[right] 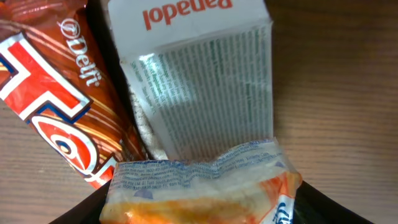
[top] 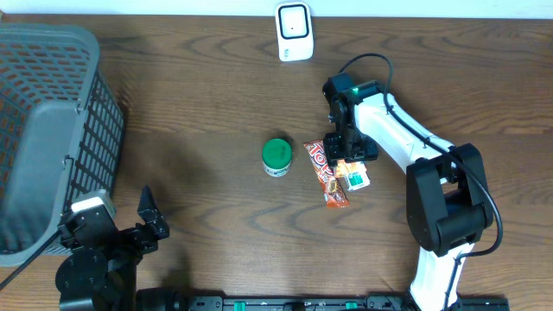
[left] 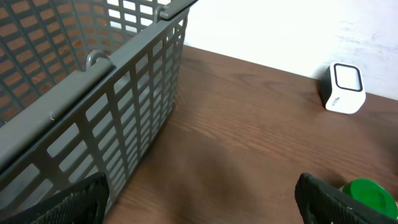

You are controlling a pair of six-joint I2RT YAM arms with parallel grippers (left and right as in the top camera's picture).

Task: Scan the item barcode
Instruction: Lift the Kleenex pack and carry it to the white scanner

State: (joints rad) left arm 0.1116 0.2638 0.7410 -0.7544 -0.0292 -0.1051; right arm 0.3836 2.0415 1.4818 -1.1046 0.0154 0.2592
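Observation:
My right gripper (right: 202,208) is down over a small pile of items and its jaws are closing on an orange and white plastic packet (right: 199,186). Just beyond the packet lies a white Panadol box (right: 199,81), printed side up. A red and brown Delfi chocolate bar (right: 56,99) lies to its left. From overhead the right gripper (top: 350,162) covers the pile, with the chocolate bar (top: 321,164) and the box (top: 357,179) showing beside it. The white scanner (top: 295,32) stands at the table's far edge. My left gripper (left: 202,205) is open with nothing in it, near the front left.
A green-lidded jar (top: 276,156) stands just left of the pile. A large grey mesh basket (top: 52,130) fills the left side, close to my left gripper (top: 151,220). The left wrist view also catches the scanner (left: 345,87) and the jar (left: 370,193).

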